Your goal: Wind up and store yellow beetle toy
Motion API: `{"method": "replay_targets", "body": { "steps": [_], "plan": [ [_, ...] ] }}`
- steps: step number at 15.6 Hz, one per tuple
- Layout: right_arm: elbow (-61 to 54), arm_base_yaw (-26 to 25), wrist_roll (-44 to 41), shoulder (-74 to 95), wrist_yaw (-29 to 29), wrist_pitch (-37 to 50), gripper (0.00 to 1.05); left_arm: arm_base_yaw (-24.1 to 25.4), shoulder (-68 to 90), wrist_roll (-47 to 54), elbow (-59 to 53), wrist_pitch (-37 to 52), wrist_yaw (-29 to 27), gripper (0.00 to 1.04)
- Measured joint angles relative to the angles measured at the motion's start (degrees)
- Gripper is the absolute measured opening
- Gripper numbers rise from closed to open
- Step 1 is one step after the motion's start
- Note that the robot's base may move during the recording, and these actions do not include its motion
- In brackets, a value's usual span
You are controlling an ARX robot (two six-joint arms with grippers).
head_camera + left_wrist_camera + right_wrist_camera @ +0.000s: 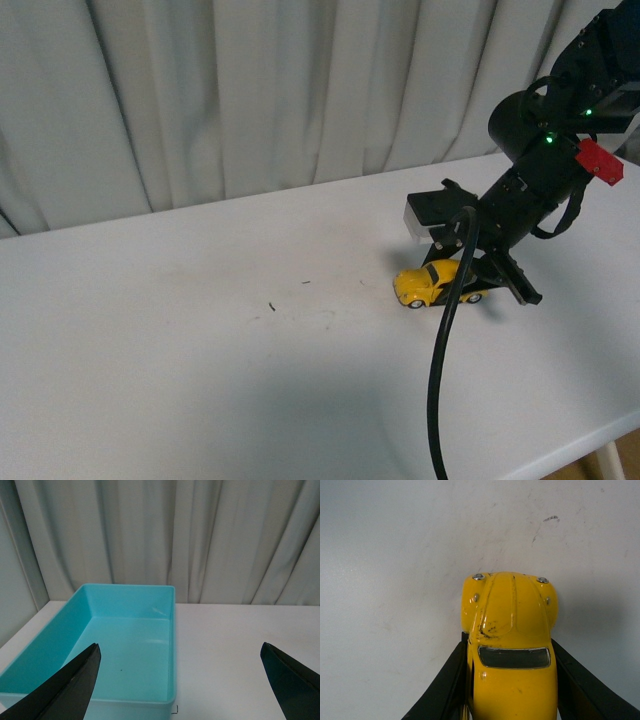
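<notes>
Right pincer (470, 287): its two black fingers (447, 680) hug the sides of the yellow beetle toy (434, 283), one on each side, touching it.
Yellow beetle toy: it sits between those fingers. In the front view it is at about 3 o'clock from the middle of the table (200, 350). Its wheels look to be on the table top, and its nose points to about 9 o'clock.
Toy up close: the right wrist view shows its round yellow hood (507, 602), a dark window (514, 657) and some small black scuffs.
Black cable (440, 390): it hangs from the right arm toward 6 o'clock.
Red tag (598, 160): it sticks out of the right arm, higher up.
Left pincer (180, 647): its fingers are spread wide apart and hold nothing.
Blue-green box (172, 630): it is beyond the left pincer, on the white table, with nothing big inside.
Curtain (250, 100): pale folds hang behind the table, at 12 o'clock.
</notes>
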Motion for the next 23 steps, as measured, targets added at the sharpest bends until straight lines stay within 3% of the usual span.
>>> {"method": "replay_targets", "body": {
  "steps": [2,6,7,8,23],
  "plan": [
    [0.0,0.1,-1.5,-0.3,0.3,-0.9,0.41,0.0,0.0,0.0,0.0,0.0,0.0,0.98],
    [0.0,0.4,-2.4,0.4,0.1,-3.3,0.74,0.0,0.0,0.0,0.0,0.0,0.0,0.98],
    [0.4,0.4,-2.1,0.4,0.2,-4.6,0.95,0.0,0.0,0.0,0.0,0.0,0.0,0.98],
    [0.5,0.4,-1.9,0.4,0.2,-4.8,1.00,0.0,0.0,0.0,0.0,0.0,0.0,0.98],
    [-0.4,1.2,-1.6,-0.5,-0.5,-2.9,0.98,0.0,0.0,0.0,0.0,0.0,0.0,0.98]
  ]
}}
